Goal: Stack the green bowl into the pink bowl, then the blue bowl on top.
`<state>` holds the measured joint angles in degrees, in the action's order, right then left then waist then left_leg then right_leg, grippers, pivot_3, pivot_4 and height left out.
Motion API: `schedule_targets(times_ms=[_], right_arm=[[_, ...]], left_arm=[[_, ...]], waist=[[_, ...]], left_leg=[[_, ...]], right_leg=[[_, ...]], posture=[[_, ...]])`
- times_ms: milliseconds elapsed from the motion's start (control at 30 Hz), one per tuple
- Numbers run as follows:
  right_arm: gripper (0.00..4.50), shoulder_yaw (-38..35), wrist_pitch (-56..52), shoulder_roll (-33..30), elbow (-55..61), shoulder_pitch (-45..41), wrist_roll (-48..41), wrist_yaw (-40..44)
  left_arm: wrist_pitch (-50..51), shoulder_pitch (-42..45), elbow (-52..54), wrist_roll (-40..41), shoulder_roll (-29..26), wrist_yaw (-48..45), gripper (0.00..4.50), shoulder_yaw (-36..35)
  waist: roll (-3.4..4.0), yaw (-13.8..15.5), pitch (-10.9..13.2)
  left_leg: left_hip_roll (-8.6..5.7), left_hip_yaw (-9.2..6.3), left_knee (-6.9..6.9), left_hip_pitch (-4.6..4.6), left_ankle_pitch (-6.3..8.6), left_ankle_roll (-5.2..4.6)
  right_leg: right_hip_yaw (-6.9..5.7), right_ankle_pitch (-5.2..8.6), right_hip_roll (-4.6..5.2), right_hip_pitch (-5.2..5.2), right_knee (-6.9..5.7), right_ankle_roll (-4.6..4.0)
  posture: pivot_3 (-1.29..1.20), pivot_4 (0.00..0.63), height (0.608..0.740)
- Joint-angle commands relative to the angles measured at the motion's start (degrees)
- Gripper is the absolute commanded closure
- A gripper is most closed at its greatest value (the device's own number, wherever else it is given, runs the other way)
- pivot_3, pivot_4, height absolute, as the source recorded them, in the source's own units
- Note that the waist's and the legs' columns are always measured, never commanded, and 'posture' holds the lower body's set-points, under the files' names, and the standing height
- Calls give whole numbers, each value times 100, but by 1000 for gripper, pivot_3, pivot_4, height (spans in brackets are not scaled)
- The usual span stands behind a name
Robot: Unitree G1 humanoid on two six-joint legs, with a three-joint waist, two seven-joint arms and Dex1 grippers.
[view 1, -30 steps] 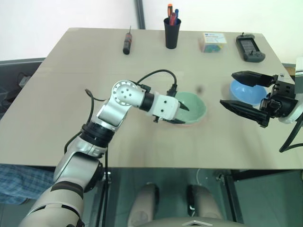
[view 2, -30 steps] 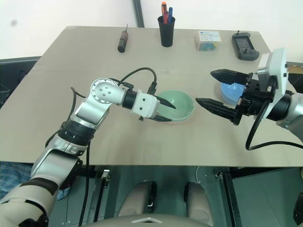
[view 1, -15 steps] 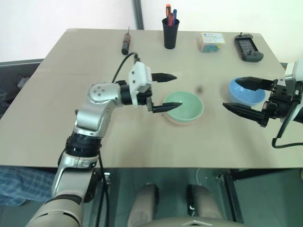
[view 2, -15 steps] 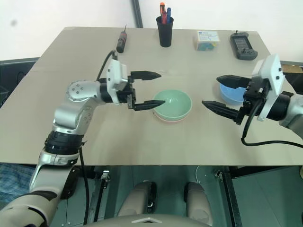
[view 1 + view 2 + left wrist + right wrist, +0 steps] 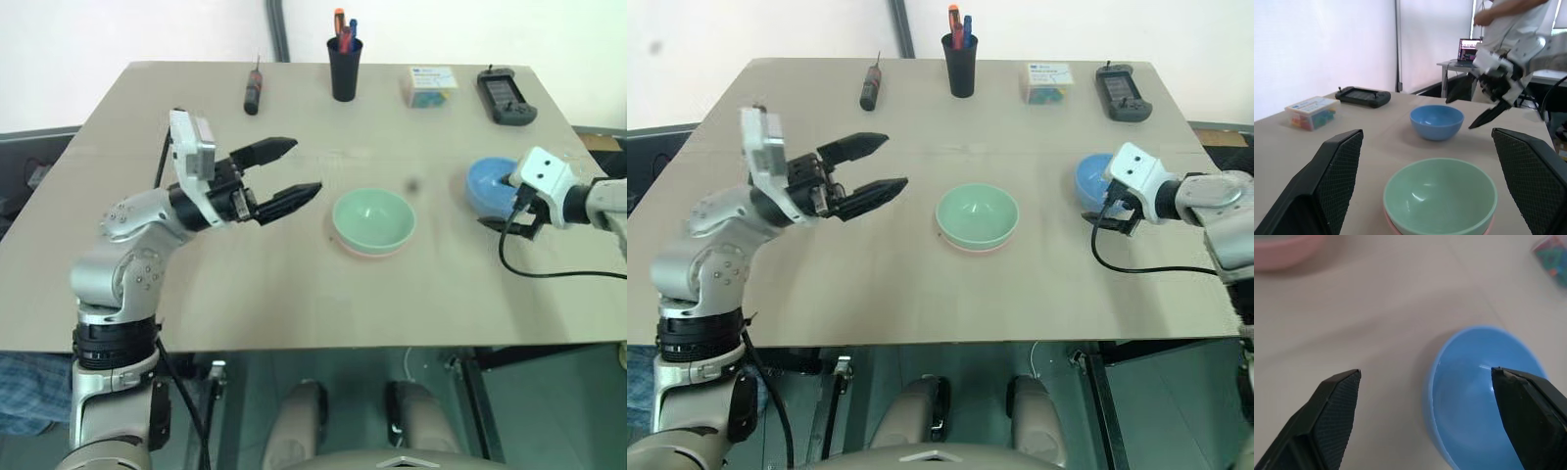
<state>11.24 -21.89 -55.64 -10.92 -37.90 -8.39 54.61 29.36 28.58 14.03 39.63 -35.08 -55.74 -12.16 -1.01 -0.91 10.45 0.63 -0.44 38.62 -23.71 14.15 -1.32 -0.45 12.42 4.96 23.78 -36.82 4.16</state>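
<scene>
The green bowl [image 5: 373, 215] sits nested in the pink bowl [image 5: 367, 252] at the table's middle, with just a pink rim showing beneath it. My left gripper [image 5: 304, 168] hovers open and empty to the left of the stack, pointing at it, a short gap away. The blue bowl [image 5: 485, 184] stands alone on the right. My right gripper [image 5: 502, 203] is open and low over it. In the right wrist view its fingers [image 5: 1334, 406] straddle the blue bowl [image 5: 1484, 391] at its near rim. The left wrist view shows the green bowl [image 5: 1440, 196], the blue bowl [image 5: 1436, 121] and the right gripper [image 5: 1470, 105].
Along the table's far edge lie a screwdriver [image 5: 253, 93], a black pen cup [image 5: 344, 67], a small box of coloured pieces [image 5: 429, 85] and a black handheld controller [image 5: 505, 96]. A person [image 5: 1508, 14] stands beyond the table near a laptop [image 5: 1469, 49].
My left gripper let go of the green bowl, opened wide and drew back to the left and up. My right gripper moved down and forward onto the blue bowl.
</scene>
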Motion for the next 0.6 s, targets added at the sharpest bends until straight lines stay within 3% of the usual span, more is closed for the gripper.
schedule_targets(times_ms=[33, 200, 300, 467, 567, 600], right_arm=[[0, 438, 776, 242, -1274, -685, 851, 26], [0, 906, 1711, 947, -3454, -1677, 1609, 15], [760, 934, 2134, 1137, -4215, -1921, 1856, -12], [2969, 847, 2546, 1292, -4877, -2144, 2034, -1], [4139, 789, 2656, 1326, -4994, -2179, 2071, 23], [4336, 764, 2679, 1335, -5004, -2178, 2083, 32]], left_arm=[[62, -314, 428, 258, -288, -73, 57, -348], [48, -645, 535, 439, -569, -91, 57, -631], [-4, -719, 512, 446, -654, -19, 0, -766], [-66, -856, 413, 430, -852, -51, 0, -988], [-80, -879, 447, 443, -875, -48, 0, -975], [-78, -874, 450, 453, -874, -42, 0, -966]], waist=[[2, 24, 1], [1, -57, 1], [1, -40, 2], [1, -54, 1], [1, -48, 1], [1, -59, 1]], left_leg=[[0, 0, 0, -2, 0, 0], [1, 13, -5, 5, -1, 1], [1, 5, -7, 3, -4, 8], [-1, 8, -7, 3, -5, 8], [-1, 6, -7, 5, -3, 6], [-1, 8, -7, 6, -3, 6]], right_leg=[[0, 0, 0, 1, 1, 0], [11, 0, -1, 1, 6, 0], [3, 0, -2, 1, 5, -1], [7, 0, 0, 0, 7, -1], [5, -1, 0, -1, 4, -1], [6, -1, 0, -2, 4, -1]], posture=[[0, 150, 740], [0, 150, 740], [0, 150, 740], [0, 150, 740], [0, 150, 740], [0, 150, 740]])
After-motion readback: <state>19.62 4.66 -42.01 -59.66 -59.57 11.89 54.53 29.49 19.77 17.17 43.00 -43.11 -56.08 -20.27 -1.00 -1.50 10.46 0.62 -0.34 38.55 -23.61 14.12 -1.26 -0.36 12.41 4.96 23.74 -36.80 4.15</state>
